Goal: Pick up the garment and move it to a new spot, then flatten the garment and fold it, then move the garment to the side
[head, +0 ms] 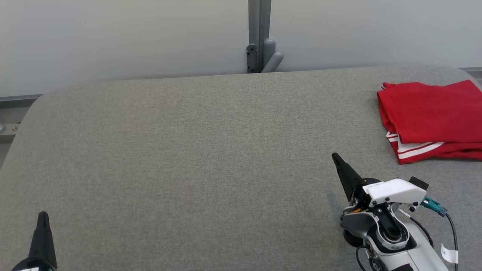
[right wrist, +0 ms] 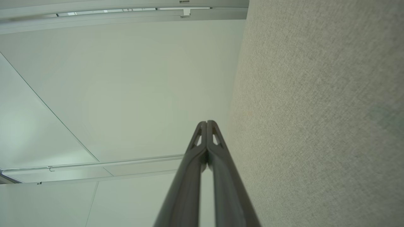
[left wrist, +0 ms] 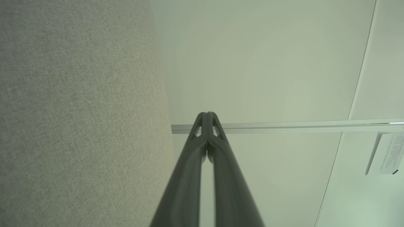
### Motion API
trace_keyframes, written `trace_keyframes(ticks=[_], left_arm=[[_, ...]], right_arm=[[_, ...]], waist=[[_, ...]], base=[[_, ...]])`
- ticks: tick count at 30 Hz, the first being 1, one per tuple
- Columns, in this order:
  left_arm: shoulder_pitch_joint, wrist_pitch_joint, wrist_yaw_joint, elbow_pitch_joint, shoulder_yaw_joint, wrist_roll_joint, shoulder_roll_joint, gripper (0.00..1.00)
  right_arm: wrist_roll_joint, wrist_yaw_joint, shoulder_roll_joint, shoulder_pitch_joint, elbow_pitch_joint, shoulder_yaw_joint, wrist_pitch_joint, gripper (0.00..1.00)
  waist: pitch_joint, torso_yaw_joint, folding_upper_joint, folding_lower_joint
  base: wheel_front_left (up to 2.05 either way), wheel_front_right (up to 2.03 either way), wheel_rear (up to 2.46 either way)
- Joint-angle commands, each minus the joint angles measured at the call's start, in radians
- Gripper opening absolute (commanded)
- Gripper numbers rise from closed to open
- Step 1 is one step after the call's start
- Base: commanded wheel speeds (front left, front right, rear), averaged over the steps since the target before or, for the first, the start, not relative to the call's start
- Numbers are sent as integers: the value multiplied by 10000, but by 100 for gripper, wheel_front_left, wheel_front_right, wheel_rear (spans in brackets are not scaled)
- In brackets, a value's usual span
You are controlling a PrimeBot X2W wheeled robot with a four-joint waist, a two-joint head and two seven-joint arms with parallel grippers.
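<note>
ok so nearest the cam, way off to the left of the garment [head: 429,113] and clear across the tabletop [head: 207,143] from it: left fingers [head: 42,237], dark, poking up from the bottom corner, pressed tight together w/ nothing between them. The wrist cam on that arm agrees: tips meet, no gap at the end. It's got grey fabric down one side, pale wall panels behind, plus a lil paper label [left wrist: 386,154] on the wall, text too small to read.

Next up, right fingers [head: 345,174], much closer to the garment, below and a bit left of its lower left corner. Near it but not touching. Also closed and empty, tips together, pointing up and leftish, away from the garment. White wrist housing [head: 395,190] sits behind them w/ a teal connector [head: 433,206] and a black cable coming off it.

Then the garment itself: red w/ white stripes, folded into a rough rectangle, lying flat on the right side of the tabletop, partly cut off at the edge of the head view. Stripes show along its near edge.

Farthest: grey post [head: 260,37], up and left of the garment, just behind the tabletop's back edge, pale wall [head: 113,37] behind that.
</note>
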Motion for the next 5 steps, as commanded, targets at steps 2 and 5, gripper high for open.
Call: trace_keyframes(ticks=[2,5], left_arm=[[-107,30,-65,-34,18,-29,44,0],[-107,30,-65,-34,18,-29,44,0]], right_arm=[[57,4,-35,-98,14,14,11,0],[57,4,-35,-98,14,14,11,0]], waist=[[0,0,0,0],[0,0,0,0]], base=[[0,0,0],[0,0,0]])
